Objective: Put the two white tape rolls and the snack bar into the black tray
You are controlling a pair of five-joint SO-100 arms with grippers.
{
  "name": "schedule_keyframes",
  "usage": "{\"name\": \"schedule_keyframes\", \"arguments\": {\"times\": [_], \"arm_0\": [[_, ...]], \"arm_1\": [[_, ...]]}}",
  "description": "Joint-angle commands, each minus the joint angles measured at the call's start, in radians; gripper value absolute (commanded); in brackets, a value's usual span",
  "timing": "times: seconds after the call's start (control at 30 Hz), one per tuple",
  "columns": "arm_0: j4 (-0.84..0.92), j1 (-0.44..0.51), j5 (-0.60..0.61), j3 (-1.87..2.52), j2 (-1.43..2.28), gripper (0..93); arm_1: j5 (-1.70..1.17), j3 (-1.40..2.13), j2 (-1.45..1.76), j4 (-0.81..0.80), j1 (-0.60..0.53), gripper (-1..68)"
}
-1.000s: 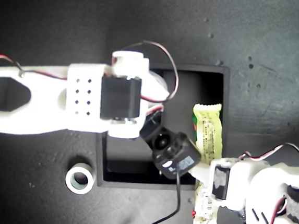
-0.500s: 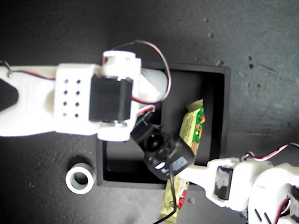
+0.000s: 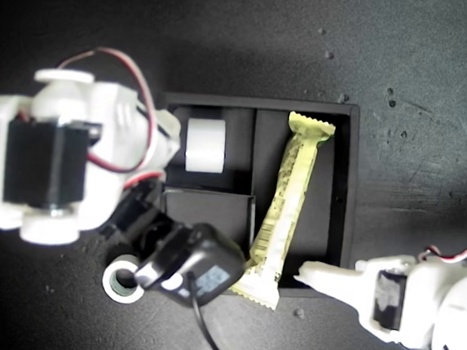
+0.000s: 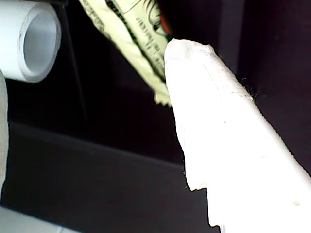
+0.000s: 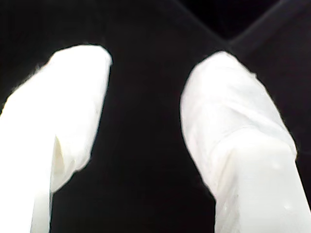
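Snack bar [image 3: 286,208] lying slanted in the black tray's [image 3: 342,193] long compartment, one end over the wall.

Plain white tape roll [image 3: 206,145] sits in a small compartment; the grey-cored roll [image 3: 123,282] rests on the table outside. My first gripper [image 3: 311,273], state unclear, hovers beside the bar. My second gripper [image 5: 146,121] hangs apart, empty.
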Motion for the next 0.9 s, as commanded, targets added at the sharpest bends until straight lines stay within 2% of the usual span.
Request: {"name": "schedule_keyframes", "arguments": {"times": [0.0,0.1,0.33,0.5,0.87], "arm_0": [[0.014,0.087,-0.084,0.046,0.091,11.8],[-0.029,0.167,-0.178,0.141,0.097,11.9],[-0.311,0.288,-0.345,0.499,0.224,12.1],[-0.543,0.357,-0.408,0.742,0.347,12.1],[-0.735,0.485,-0.476,0.687,0.155,11.9]], "arm_1": [[0.049,0.132,0.103,0.023,-0.008,19.9],[0.12,0.239,0.112,0.023,0.014,17.8],[0.264,0.255,0.13,0.023,0.074,15.1],[0.33,0.272,0.216,0.023,0.087,14.2],[0.548,0.632,0.497,0.0,0.149,13.2]]}}
